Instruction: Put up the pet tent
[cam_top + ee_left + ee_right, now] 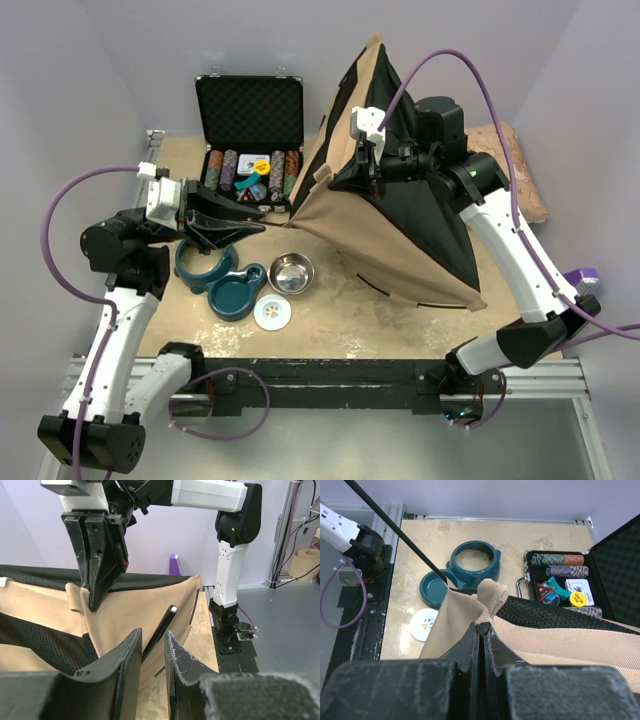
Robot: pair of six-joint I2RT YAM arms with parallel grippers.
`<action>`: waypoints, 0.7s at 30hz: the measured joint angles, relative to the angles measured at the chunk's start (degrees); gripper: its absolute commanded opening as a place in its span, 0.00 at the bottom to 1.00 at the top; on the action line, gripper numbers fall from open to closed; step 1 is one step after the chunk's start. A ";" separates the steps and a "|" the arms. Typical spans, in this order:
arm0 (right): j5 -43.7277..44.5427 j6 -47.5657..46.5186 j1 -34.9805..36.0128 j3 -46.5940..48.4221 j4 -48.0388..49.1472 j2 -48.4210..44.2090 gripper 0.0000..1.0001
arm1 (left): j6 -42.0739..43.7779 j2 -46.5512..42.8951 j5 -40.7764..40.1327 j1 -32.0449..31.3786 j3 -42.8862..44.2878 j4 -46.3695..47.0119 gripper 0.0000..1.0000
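Right gripper (481,628) pinching tent (560,641), left gripper (154,633) (ajar)

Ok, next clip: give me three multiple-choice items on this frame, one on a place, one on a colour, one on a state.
1. Where does the open poker chip case stand?
A. at the near edge
B. at the back, left of the pet tent
C. inside the tent

2. What colour is the tent's lining?
A. white
B. red
C. black

3. How is the right gripper?
A. shut on the tent's tan canvas
B. open, holding nothing
C. shut on a pole

Answers: 1 B, the case sits at the far side beside the tent; 2 C, black mesh shows behind the tan fabric; 3 A, the right wrist view shows its fingers pinched on the canvas fold.
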 measured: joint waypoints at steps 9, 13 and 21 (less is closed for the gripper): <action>0.00 0.11 0.02 0.39 -0.68 0.52 0.00 | 0.04 1.55 -1.09 -1.01 -1.88 3.45 0.00; -0.26 -0.26 0.09 0.74 -0.79 1.18 0.00 | 2.97 2.91 -2.29 -4.46 -0.81 -1.05 0.00; -1.60 -0.46 0.50 1.99 -0.44 2.54 0.00 | 22.62 9.11 -5.97 -10.32 8.96 -34.05 0.00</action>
